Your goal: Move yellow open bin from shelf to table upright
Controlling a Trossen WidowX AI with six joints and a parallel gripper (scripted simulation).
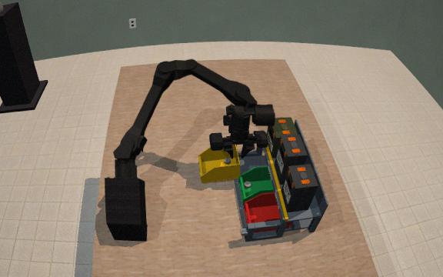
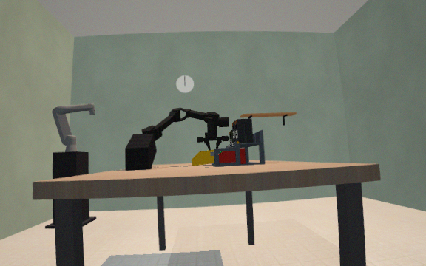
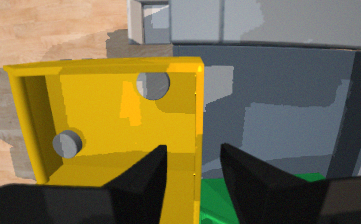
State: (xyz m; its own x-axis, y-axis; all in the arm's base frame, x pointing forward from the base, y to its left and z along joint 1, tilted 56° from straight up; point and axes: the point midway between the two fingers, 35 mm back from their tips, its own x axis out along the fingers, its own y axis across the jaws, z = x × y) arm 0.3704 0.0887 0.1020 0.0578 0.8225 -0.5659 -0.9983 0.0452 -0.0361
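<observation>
The yellow open bin (image 1: pixel 218 166) is mostly out of its slot, its right edge still over the edge of the grey shelf rack (image 1: pixel 279 181). It shows in the exterior view (image 2: pixel 203 158) and fills the wrist view (image 3: pixel 111 120). Two grey round parts (image 3: pixel 153 85) (image 3: pixel 67 144) lie inside it. My gripper (image 1: pixel 238 148) points down over the bin's shelf-side wall. In the wrist view the fingers are partly open and straddle that wall, one inside the bin and one outside, with a gap on each side.
A green bin (image 1: pixel 258 178) with a grey part and a red bin (image 1: pixel 263 211) sit in the rack's front row. Black boxes (image 1: pixel 294 154) with orange tabs stand behind them. A black pedestal (image 1: pixel 8 58) stands off the table at the far left.
</observation>
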